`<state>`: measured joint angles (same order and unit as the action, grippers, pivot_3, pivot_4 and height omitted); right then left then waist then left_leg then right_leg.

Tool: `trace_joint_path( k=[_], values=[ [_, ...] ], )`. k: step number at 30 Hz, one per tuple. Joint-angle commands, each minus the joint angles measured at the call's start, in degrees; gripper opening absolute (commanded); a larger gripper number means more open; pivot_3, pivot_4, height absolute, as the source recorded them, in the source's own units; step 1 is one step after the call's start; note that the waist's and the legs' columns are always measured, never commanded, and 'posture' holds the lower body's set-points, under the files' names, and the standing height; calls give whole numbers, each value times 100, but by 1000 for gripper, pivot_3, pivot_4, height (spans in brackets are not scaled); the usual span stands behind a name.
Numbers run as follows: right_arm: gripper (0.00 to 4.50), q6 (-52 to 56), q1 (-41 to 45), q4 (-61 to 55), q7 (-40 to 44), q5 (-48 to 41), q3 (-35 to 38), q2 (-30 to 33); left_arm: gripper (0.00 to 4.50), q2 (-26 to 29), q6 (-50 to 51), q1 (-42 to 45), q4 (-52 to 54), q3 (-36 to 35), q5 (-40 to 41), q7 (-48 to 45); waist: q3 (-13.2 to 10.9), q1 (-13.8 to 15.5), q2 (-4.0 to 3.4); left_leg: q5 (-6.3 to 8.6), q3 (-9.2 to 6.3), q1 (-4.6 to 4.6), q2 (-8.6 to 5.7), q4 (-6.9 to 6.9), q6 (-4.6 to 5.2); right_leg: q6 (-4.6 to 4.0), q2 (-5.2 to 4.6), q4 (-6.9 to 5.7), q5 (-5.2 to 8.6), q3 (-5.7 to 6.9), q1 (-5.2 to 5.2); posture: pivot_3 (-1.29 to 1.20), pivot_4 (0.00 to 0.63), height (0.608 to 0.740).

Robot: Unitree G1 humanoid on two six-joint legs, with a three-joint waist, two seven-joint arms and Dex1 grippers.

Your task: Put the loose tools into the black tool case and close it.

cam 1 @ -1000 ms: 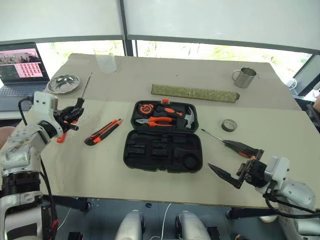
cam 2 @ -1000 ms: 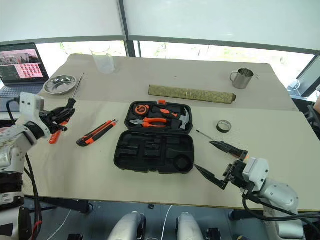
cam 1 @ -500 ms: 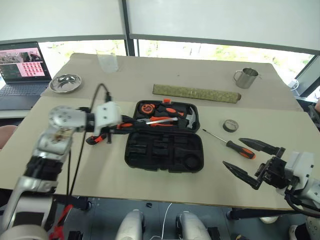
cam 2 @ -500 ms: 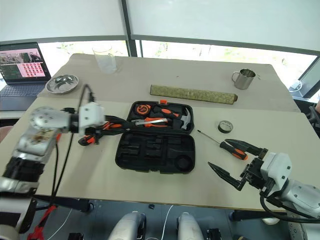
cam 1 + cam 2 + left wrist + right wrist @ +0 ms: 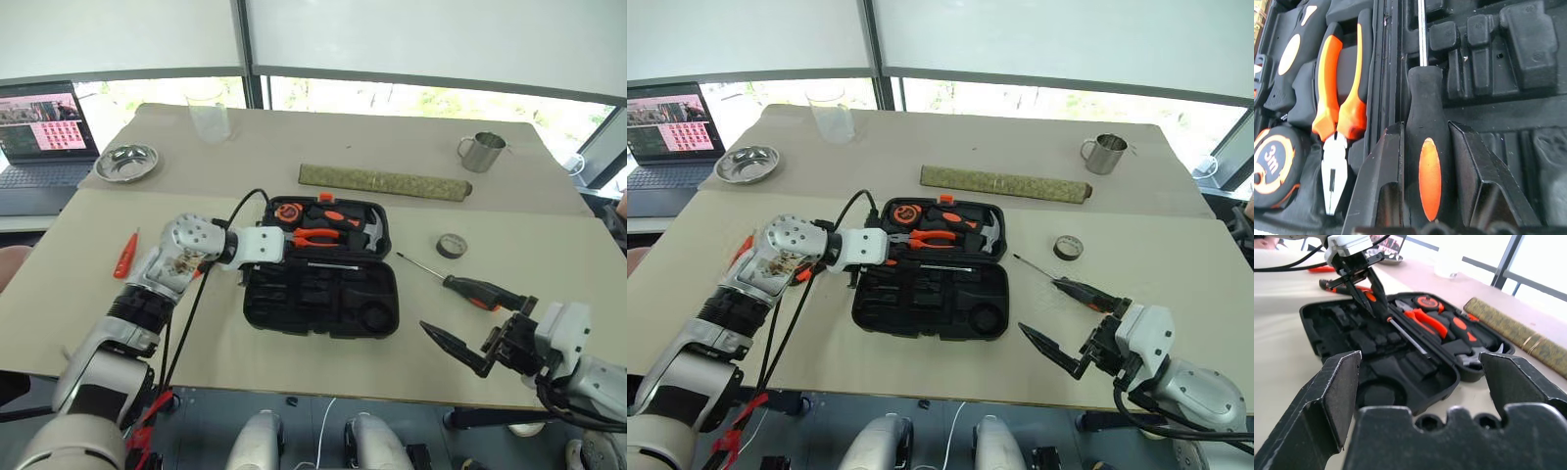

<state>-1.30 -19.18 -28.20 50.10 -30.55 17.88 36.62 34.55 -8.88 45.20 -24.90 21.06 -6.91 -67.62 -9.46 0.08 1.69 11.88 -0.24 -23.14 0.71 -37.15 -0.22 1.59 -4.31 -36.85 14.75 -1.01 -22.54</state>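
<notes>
Your left gripper clasps a screwdriver over the open case, not yet seated; your right gripper gapes empty near another screwdriver; tester, tape roll remain out.

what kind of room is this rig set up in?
Probably an office or lab room, not a workshop: a plain table by a run of windows with blinds, an open laptop beside it, and a metal mug at the back right of the table.
</notes>
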Motion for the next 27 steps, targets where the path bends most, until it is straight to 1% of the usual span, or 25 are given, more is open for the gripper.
trace_joint_path(
  k=[1, 7, 9, 11, 14, 16, 18, 20, 22, 23, 24, 25, 26, 27],
  values=[
    [4500, -38, -45, -166, 56, -48, 66, -7, 870, -43, -222, 118, 14, -52, -57, 53, 0, 1, 0, 0, 0, 0, 1, -2, 0, 0, 1, -1, 0, 0, 0, 0, 150, 740],
    [4500, -42, -38, -137, 101, -45, 13, -27, 870, -13, -166, 23, 75, -91, -17, 16, 0, -9, 0, 0, -1, 1, 2, -2, 0, 1, 2, -4, 0, 0, 0, 0, 150, 740],
    [4500, -39, -49, -128, 126, -53, -23, -37, 1870, -33, -176, 24, 107, -158, 59, 43, 0, -6, 0, 0, -1, 1, 1, -3, 0, 1, 2, -5, 0, 0, 0, 0, 150, 740],
    [4500, -29, -67, -126, 157, -55, -75, -40, 2446, -61, -155, 50, 140, -280, 126, 179, 0, -5, 0, 0, -1, 1, 1, -4, 0, 1, 1, -5, 0, 0, 0, 0, 150, 740],
    [4500, -1, -40, -111, 170, -69, -117, -28, 3587, -175, -47, 93, 170, -583, 353, 463, 0, -4, 0, 0, -3, 0, 2, -7, 0, 0, 1, -6, 0, 1, -1, 0, 150, 740],
    [4500, 26, -8, -92, 184, -84, -124, -17, 3587, -274, 206, 78, 273, -822, 634, 515, 0, -3, 0, 0, -4, -2, 2, -10, 0, 0, 0, -9, 0, 2, -1, 0, 150, 740],
    [4500, 81, 18, -85, 198, -126, -131, -13, 3587, -425, 739, -7, 469, -1105, 1095, 490, 0, -5, 0, 0, -5, -1, 2, -11, 0, -1, -1, -10, -1, 3, 0, 0, 150, 740],
    [4500, 146, 66, -95, 172, -160, -158, -34, 3587, -515, 1098, -101, 556, -1273, 1347, 489, 0, -7, 0, 0, -5, -1, 2, -13, 0, -1, -1, -13, -1, 3, 0, 0, 150, 740],
    [4500, 202, 115, -109, 147, -182, -172, -47, 3070, -552, 1220, -232, 600, -1305, 1429, 466, 0, -8, -1, 1, -6, -1, 2, -15, 1, -1, -1, -15, -1, 3, 0, 0, 150, 740],
    [4500, 224, 134, -111, 145, -186, -176, -50, 2879, -596, 1283, -292, 601, -1325, 1460, 511, 1, -16, -1, 1, -6, 1, 1, -15, 1, -3, 0, -16, -2, 3, 1, 0, 150, 740],
    [4500, 242, 147, -112, 146, -189, -176, -52, 2465, -639, 1337, -335, 591, -1337, 1486, 562, 1, -21, -1, 1, -6, 2, 1, -15, 1, -4, 1, -17, -2, 2, 1, 0, 150, 740],
    [4500, 253, 155, -109, 152, -187, -180, -56, 2307, -694, 1373, -370, 538, -1357, 1487, 654, 0, -21, -1, 1, -6, 3, 2, -15, 1, -7, 1, -18, -4, 2, 1, 0, 150, 740],
    [4500, 259, 158, -104, 159, -185, -181, -60, 1730, -740, 1386, -393, 474, -1369, 1467, 746, 1, -19, -1, 1, -6, 3, 1, -15, 1, -7, 2, -19, -4, 3, 1, 0, 150, 740],
    [4500, 261, 156, -96, 170, -183, -178, -64, 1399, -781, 1342, -427, 403, -1363, 1428, 810, 0, -17, -1, 1, -7, 2, 1, -16, 1, -8, 1, -19, -5, 3, 1, 0, 150, 740]
  ],
)
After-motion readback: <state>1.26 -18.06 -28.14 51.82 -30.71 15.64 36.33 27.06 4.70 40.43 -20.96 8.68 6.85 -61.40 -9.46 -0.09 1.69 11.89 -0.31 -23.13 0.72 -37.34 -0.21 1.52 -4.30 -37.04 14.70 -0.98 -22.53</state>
